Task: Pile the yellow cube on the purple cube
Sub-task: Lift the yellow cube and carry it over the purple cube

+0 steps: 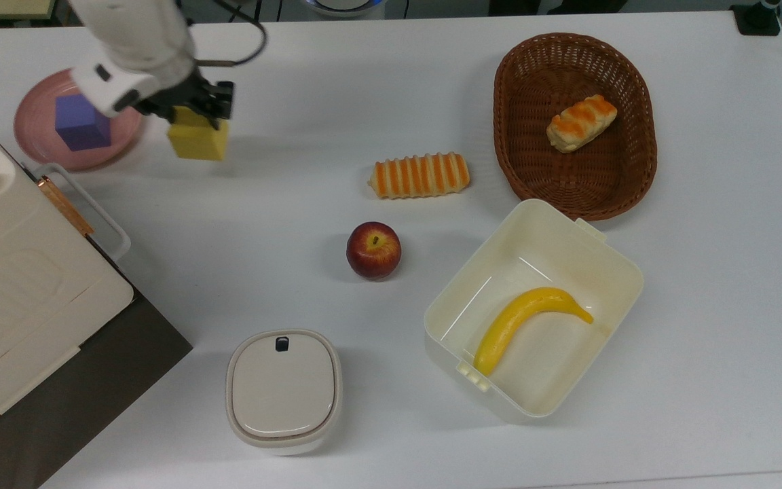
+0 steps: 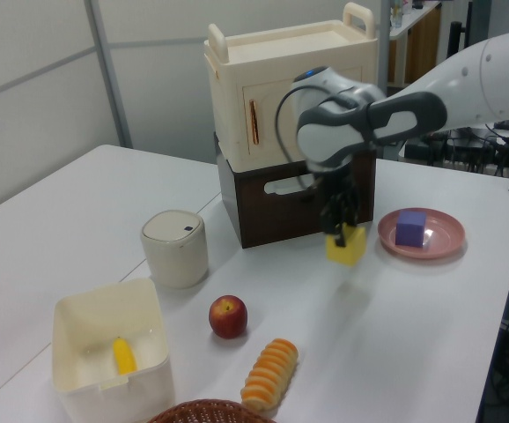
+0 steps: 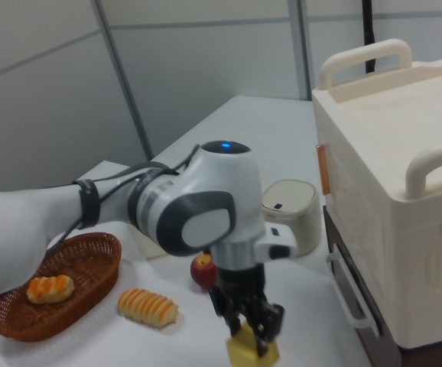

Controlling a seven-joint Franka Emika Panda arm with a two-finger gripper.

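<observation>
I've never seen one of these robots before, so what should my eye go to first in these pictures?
The white arm's gripper holds a yellow cube in the air, just beside a pink plate bearing a purple cube, at the top view's upper left. Elsewhere on the white table, a banana lies in an open cream box and an apple sits mid-table.

A banana (image 1: pixel 530 323) lies in a cream tub (image 1: pixel 608 261) beside an apple (image 1: pixel 373 250).

The arm (image 3: pixel 183 206) is glossy white with dark grey joint covers, a blue light on top, a black cable, and black jaws.
</observation>
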